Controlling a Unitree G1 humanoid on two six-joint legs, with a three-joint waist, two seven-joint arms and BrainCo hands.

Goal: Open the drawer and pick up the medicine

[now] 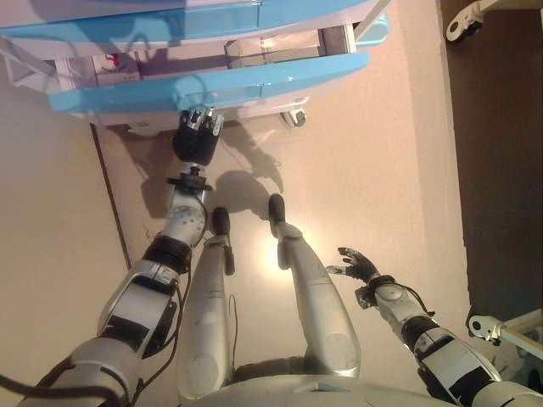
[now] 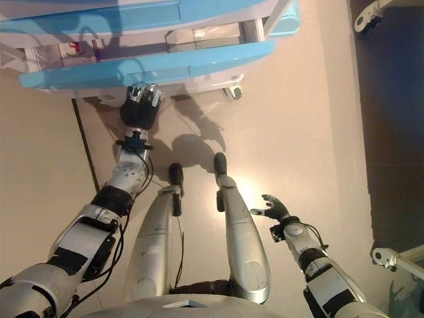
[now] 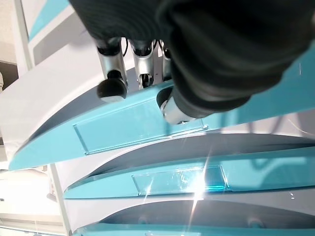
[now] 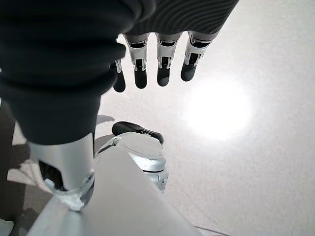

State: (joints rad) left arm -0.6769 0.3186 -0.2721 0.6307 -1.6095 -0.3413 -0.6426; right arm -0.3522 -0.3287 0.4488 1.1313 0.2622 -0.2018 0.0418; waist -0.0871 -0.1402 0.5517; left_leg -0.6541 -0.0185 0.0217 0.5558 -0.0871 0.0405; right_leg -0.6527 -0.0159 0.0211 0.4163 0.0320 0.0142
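My left hand (image 1: pixel 198 136) is up at the front of the light-blue plastic drawer (image 1: pixel 212 85) of the white wheeled cabinet (image 2: pixel 218 78). In my wrist view the fingers (image 3: pixel 112 78) are hooked over the curved upper lip of the blue panel and the thumb bears against its face, so I am clamped on the drawer front itself. The drawer stands pulled out partway, its inside showing above the blue panel.

Inside, toward my left end, I see a small pale box with red marking (image 1: pixel 109 64), which I take to be the medicine; a wider pale box (image 1: pixel 263 49) sits further right in the same drawer. The box lies well apart from my left hand, behind the front panel.

I judge the box light and stiff, likely thin card that would crush under a hard squeeze, with smooth sides that could slip. I would take it across its narrow sides, thumb against fingers, and lift it straight up so it clears the drawer wall. The drawer front is rigid, glossy plastic; my hold depends on hooking that lip, not on friction.

My right hand (image 1: pixel 358 266) hangs low beside my body, fingers loosely spread, holding nothing.
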